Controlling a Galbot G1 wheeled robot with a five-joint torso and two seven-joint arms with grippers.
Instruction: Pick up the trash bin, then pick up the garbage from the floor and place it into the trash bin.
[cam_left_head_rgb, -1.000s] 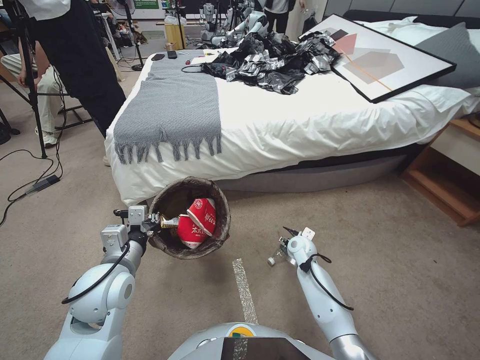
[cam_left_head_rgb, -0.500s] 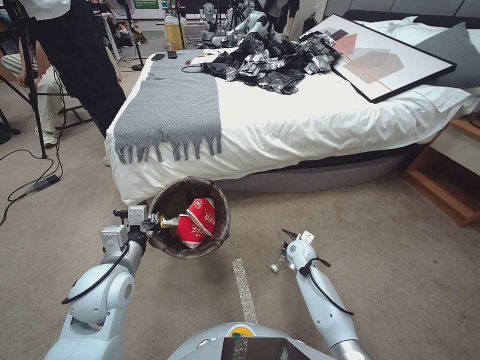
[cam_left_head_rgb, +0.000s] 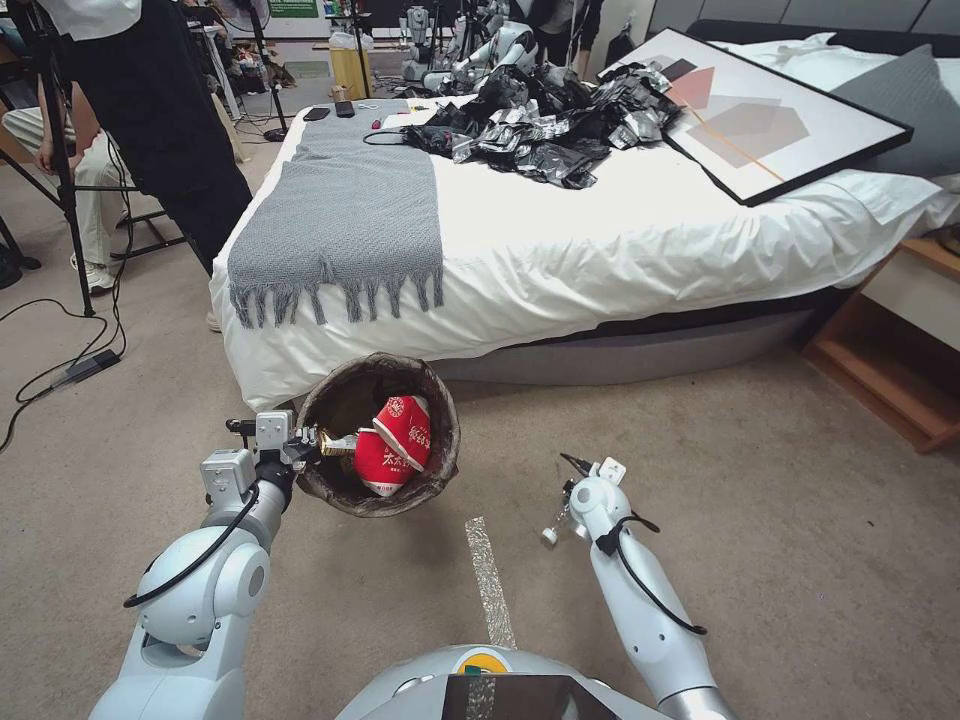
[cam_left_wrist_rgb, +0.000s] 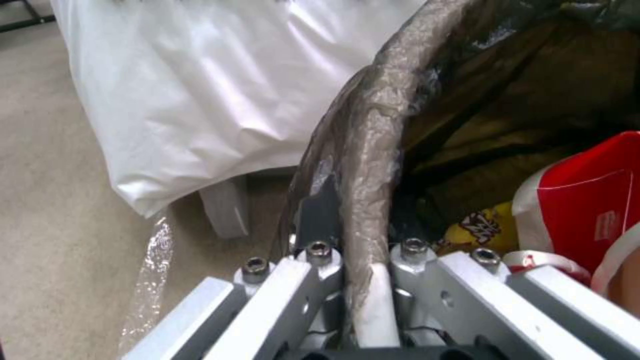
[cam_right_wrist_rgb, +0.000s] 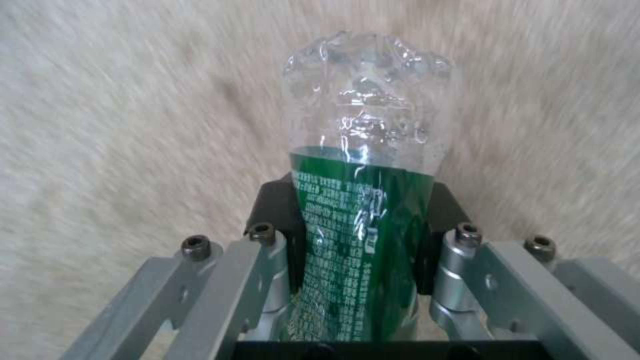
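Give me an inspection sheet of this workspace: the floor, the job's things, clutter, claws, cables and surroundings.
Surface: beige carpet with a strip of clear tape ahead of the robot.
Job's things: trash bin held off the floor, with red-and-white noodle bowls and a yellow wrapper inside; clear bottle with green label held over the carpet.
Clutter: crumpled black bags and a framed picture on the bed.
Claws: left claw clamped on the bin's rim; right claw clamped on the bottle.
Cables: black cable on the floor at left.
Surroundings: bed, grey throw, wooden nightstand.
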